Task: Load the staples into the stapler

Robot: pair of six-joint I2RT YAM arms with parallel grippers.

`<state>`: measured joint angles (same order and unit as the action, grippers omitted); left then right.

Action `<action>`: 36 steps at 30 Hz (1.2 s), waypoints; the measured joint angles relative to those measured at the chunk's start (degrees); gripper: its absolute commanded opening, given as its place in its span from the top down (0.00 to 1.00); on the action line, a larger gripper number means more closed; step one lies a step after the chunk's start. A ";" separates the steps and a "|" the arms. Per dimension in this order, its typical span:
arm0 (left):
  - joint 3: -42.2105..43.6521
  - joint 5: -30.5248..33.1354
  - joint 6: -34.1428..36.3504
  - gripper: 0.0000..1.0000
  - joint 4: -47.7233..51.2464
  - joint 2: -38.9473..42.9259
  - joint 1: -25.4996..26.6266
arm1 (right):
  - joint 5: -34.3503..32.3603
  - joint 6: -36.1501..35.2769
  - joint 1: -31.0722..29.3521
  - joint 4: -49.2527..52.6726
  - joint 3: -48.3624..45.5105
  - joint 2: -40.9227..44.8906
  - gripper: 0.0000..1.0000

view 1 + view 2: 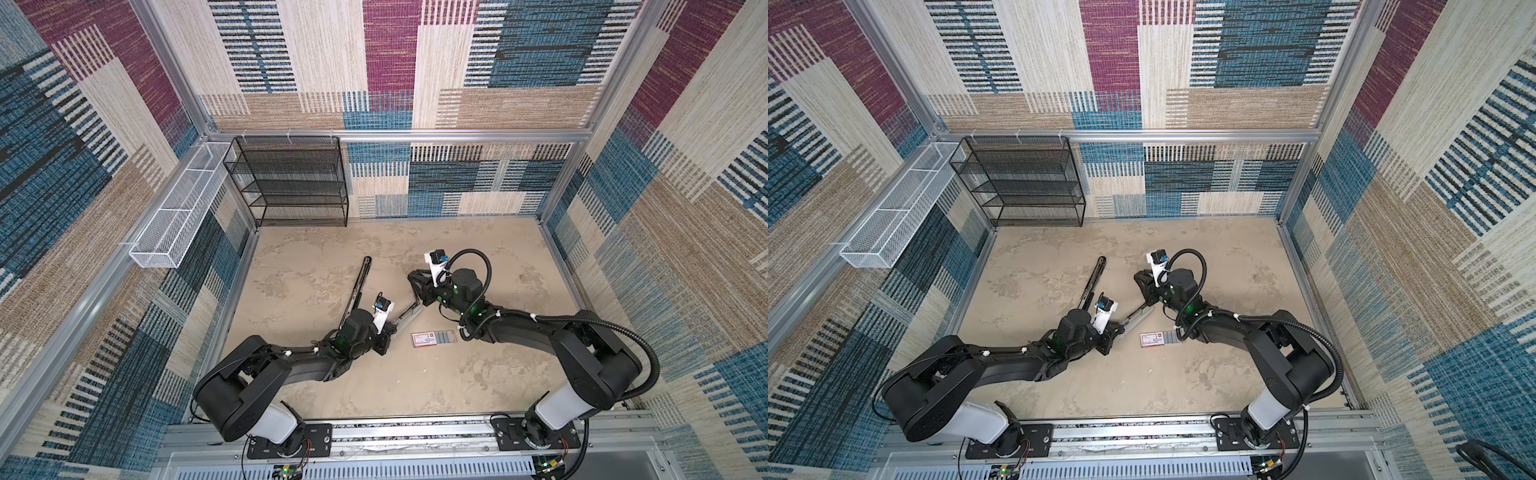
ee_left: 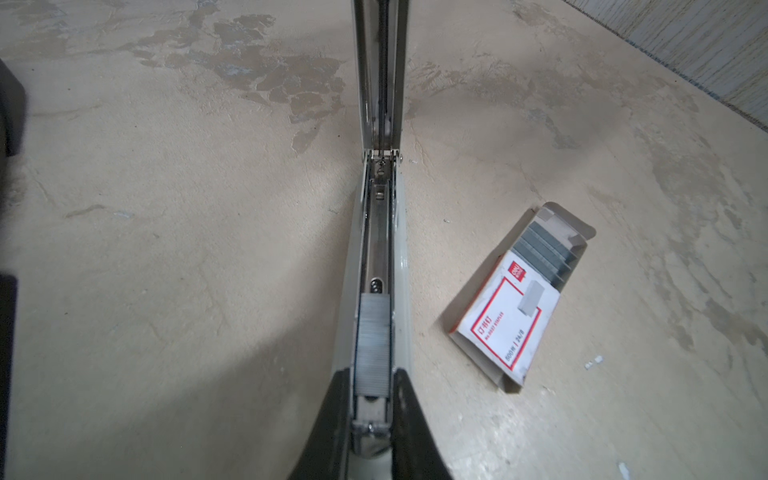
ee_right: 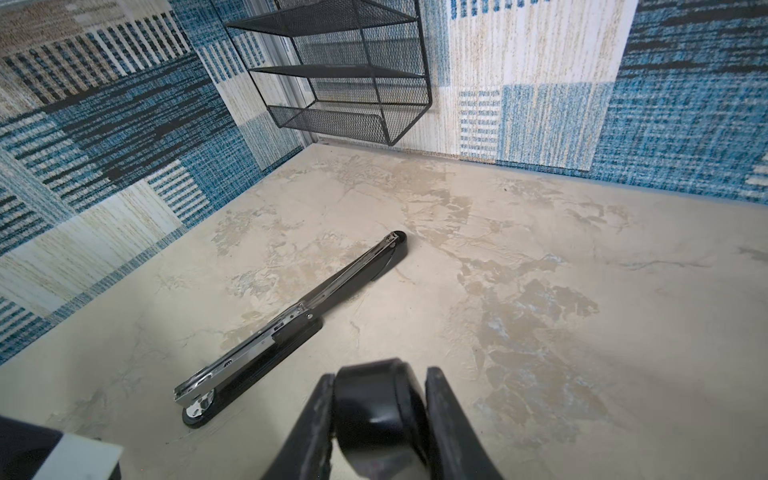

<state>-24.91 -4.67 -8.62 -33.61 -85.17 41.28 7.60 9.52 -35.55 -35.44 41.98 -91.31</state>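
Observation:
A pale-sided stapler (image 2: 378, 232) lies opened, its metal channel facing up. A grey strip of staples (image 2: 372, 345) sits in the channel, close to my left gripper (image 2: 372, 374), which is shut on the stapler's front end. In both top views the stapler (image 1: 409, 313) (image 1: 1136, 316) runs from the left gripper (image 1: 390, 330) up to its hinge. From there the lid (image 2: 380, 62) rises to my right gripper (image 1: 415, 282). The right gripper (image 3: 380, 374) is shut on the lid's rounded black end (image 3: 378, 407). The red-and-white staple box (image 2: 511, 307) (image 1: 432, 338) lies beside the stapler. Its grey tray (image 2: 544, 249) is slid partly out, with more strips in it.
A second stapler (image 3: 291, 320) (image 1: 357, 286), black, lies opened flat on the table left of the held one. A black mesh shelf (image 1: 291, 183) hangs at the back left, and a white mesh basket (image 1: 178, 216) hangs on the left wall. Walls close in the table.

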 measured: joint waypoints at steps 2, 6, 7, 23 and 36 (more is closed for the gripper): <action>0.00 0.02 0.00 1.00 0.00 0.00 0.00 | -1.05 -1.05 -0.85 0.39 0.00 0.15 0.81; 0.00 0.04 0.04 1.00 0.00 0.00 0.00 | -2.97 -2.38 -2.27 0.61 -0.39 0.61 0.81; 0.00 0.07 0.04 1.00 0.00 0.02 0.00 | -3.30 -2.58 -2.45 0.68 -0.44 0.70 0.81; 0.00 0.70 1.16 1.00 0.00 0.22 -0.04 | -9.88 -7.34 -7.23 2.80 -0.90 1.64 0.81; 0.00 0.85 1.36 1.00 -0.04 0.24 -0.04 | -13.57 -8.55 -9.55 2.95 -1.57 1.90 0.80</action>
<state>-24.91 -3.81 -7.27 -33.65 -84.93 41.23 -5.98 0.97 -45.10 -32.49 40.40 -89.41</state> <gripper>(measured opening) 0.170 0.342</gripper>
